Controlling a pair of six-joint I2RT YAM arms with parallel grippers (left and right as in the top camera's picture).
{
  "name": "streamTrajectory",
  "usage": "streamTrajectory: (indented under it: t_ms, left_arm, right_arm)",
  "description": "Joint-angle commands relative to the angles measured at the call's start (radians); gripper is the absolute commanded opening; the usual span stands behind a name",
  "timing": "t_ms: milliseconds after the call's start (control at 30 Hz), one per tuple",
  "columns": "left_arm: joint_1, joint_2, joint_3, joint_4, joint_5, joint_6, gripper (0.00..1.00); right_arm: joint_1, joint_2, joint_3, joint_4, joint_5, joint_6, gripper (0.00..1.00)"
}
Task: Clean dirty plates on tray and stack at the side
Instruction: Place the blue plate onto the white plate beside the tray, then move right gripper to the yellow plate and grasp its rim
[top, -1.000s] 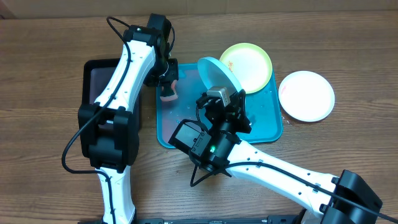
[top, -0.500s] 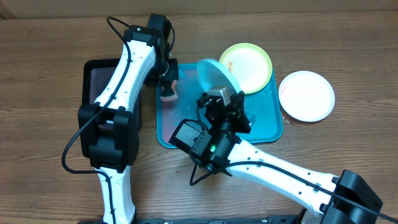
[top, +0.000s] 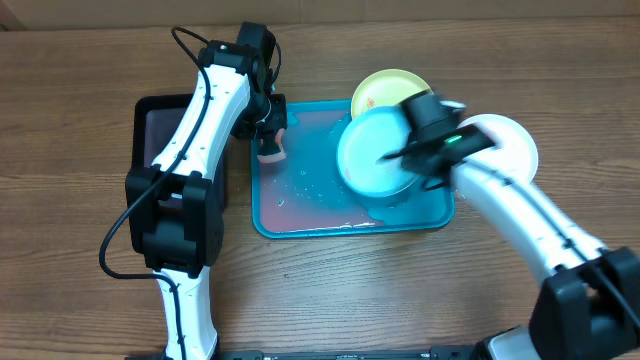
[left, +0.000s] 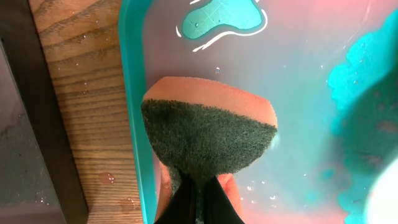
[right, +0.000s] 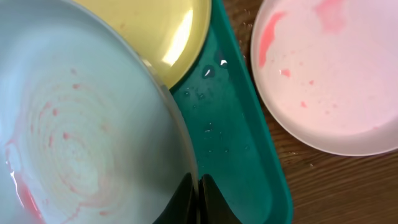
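Moved slightly right and down near the centre of the overhead frame with the right gripper (right: 199, 193), and tipped flatter the aqua plate (top: 372, 155). Closed narrow on that plate's rim; faint red rings on its face. Sits over the right half of the tray (top: 300, 205); resting or lifted, cannot tell. Pinched in the left gripper (left: 200, 199): the sponge (left: 208, 134), just inside the tray's upper left rim. Further up, partly under the aqua plate, the lime-green plate (top: 385, 85). Off the tray to the right, on the table (top: 80, 120), the white plate (top: 515, 140), pink-smeared.
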Motion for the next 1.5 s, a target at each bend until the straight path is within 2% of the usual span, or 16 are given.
streamTrajectory:
  t_ms: [0, 200, 333, 700, 800, 867, 1033, 1200, 1267, 1367, 1467]
  left_arm:
    - [-0.007, 0.002, -0.002, 0.001, 0.015, -0.006, 0.04]
    - [-0.007, 0.002, -0.002, 0.006, 0.015, -0.006, 0.04]
    - [-0.007, 0.002, -0.002, 0.009, 0.015, -0.006, 0.04]
    - [-0.007, 0.002, -0.002, 0.013, 0.015, -0.006, 0.04]
    - [-0.007, 0.002, -0.002, 0.013, 0.015, -0.006, 0.04]
    - [-0.007, 0.002, -0.002, 0.012, 0.015, -0.006, 0.04]
    - [-0.007, 0.002, -0.002, 0.013, 0.015, -0.006, 0.04]
    - [-0.007, 0.002, -0.002, 0.013, 0.015, -0.006, 0.04]
    - [-0.007, 0.002, -0.002, 0.013, 0.015, -0.006, 0.04]
    - [-0.007, 0.002, -0.002, 0.015, 0.015, -0.006, 0.04]
    - [-0.007, 0.002, -0.002, 0.016, 0.015, -0.006, 0.04]
  right_arm:
    - [-0.22, -0.041, 0.019, -0.002, -0.332, -0.073, 0.04]
    - [-0.507, -0.006, 0.018, 0.003, -0.282, -0.073, 0.04]
    - [-0.615, 0.055, 0.018, 0.032, -0.265, -0.073, 0.04]
    - [-0.656, 0.241, 0.018, 0.048, -0.209, -0.072, 0.04]
    - [-0.657, 0.245, 0.019, 0.05, -0.21, -0.072, 0.12]
    - [-0.656, 0.244, 0.039, 0.024, -0.221, -0.073, 0.21]
    - [-0.65, 0.236, 0.159, -0.11, -0.248, -0.093, 0.28]
    - [-0.605, 0.229, 0.288, -0.171, -0.341, -0.167, 0.49]
    - [-0.569, 0.229, 0.3, -0.146, -0.402, -0.174, 0.62]
    - [-0.495, 0.24, 0.284, -0.074, -0.436, -0.177, 0.68]
    - [-0.414, 0.271, 0.257, 0.004, -0.435, -0.156, 0.69]
